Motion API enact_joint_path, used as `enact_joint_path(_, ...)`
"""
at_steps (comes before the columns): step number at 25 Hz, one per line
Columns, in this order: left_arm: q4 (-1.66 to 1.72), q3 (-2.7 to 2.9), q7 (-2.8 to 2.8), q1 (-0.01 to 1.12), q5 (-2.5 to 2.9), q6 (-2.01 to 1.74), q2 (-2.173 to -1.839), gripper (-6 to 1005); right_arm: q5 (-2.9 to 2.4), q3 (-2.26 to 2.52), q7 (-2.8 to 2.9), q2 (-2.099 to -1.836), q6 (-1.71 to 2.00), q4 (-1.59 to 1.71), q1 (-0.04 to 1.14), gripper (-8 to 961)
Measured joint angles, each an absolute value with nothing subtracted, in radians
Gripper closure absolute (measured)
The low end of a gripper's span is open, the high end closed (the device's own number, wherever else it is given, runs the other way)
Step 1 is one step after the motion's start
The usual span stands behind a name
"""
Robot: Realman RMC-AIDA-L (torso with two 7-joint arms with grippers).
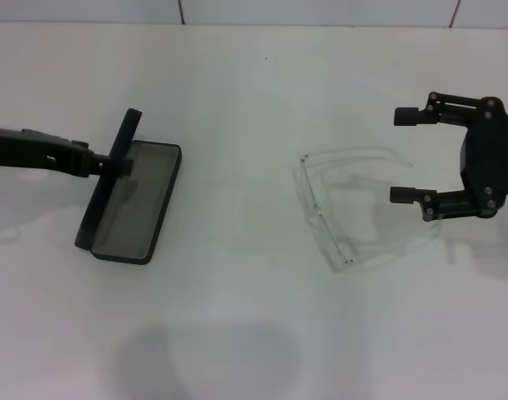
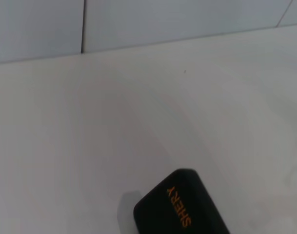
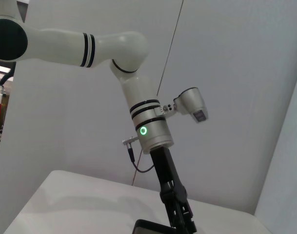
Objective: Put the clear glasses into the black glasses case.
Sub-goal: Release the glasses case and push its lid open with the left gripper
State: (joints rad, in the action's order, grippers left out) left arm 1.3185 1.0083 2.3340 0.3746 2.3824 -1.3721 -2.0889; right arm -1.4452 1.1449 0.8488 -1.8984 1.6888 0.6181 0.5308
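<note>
Clear glasses (image 1: 337, 208) transparent glossy plastic; black glasses case (image 1: 133, 200) matt, grey lining.

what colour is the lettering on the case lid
Orange, on the black glasses case lid; clearest in the left wrist view.

A plain white worktop (image 1: 254, 333) fills the head view, with soft grey shadows lying on its near part and a tiny dark speck (image 1: 267, 58) toward its far side. Behind it stands a pale wall (image 1: 320, 10) of large panels, split by thin dark vertical seams. From the right wrist view the same wall rises high and grey-white, one long seam (image 3: 170, 53) running up it at a slant.
</note>
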Motion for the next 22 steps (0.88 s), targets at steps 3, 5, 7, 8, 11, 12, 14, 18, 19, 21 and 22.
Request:
enact_joint_path(3, 1.299, 1.023, 2.337, 0.381, 2.407, -1.367, -2.09, 215, -1.445, 1.145, 0.848, -1.902, 1.687, 0.618, 0.531, 143)
enact_joint_path(5, 1.293, 1.042, 2.345, 0.384, 2.409, -1.367, -2.089, 222, -1.445, 1.144, 0.848, -1.903, 1.686, 0.618, 0.531, 143)
enact_joint_path(7, 1.294, 1.065, 2.356, 0.386, 2.41, -1.367, -2.087, 228, -1.445, 1.144, 0.848, -1.904, 1.686, 0.618, 0.531, 142)
enact_joint_path(8, 1.295, 1.073, 2.36, 0.387, 2.411, -1.368, -2.087, 232, -1.445, 1.144, 0.848, -1.904, 1.686, 0.618, 0.531, 142)
enact_joint_path(11, 1.293, 1.083, 2.374, 0.391, 2.415, -1.369, -2.086, 242, -1.445, 1.144, 0.848, -1.905, 1.686, 0.618, 0.531, 142)
enact_joint_path(12, 1.291, 1.083, 2.382, 0.392, 2.416, -1.369, -2.085, 245, -1.445, 1.145, 0.848, -1.906, 1.687, 0.618, 0.53, 142)
enact_joint_path(14, 1.291, 1.083, 2.385, 0.393, 2.418, -1.369, -2.084, 391, -1.445, 1.146, 0.847, -1.906, 1.691, 0.619, 0.527, 143)
enact_joint_path(18, 1.294, 1.081, 2.385, 0.393, 2.419, -1.367, -2.084, 500, -1.445, 1.148, 0.841, -1.907, 1.694, 0.62, 0.52, 143)
enact_joint_path(19, 1.295, 1.082, 2.384, 0.393, 2.419, -1.368, -2.084, 512, -1.445, 1.148, 0.837, -1.907, 1.695, 0.62, 0.518, 142)
enact_joint_path(21, 1.297, 1.082, 2.381, 0.395, 2.419, -1.368, -2.084, 536, -1.445, 1.15, 0.833, -1.907, 1.696, 0.62, 0.515, 142)
enact_joint_path(22, 1.297, 1.083, 2.379, 0.399, 2.42, -1.368, -2.084, 548, -1.445, 1.15, 0.832, -1.907, 1.696, 0.62, 0.514, 142)
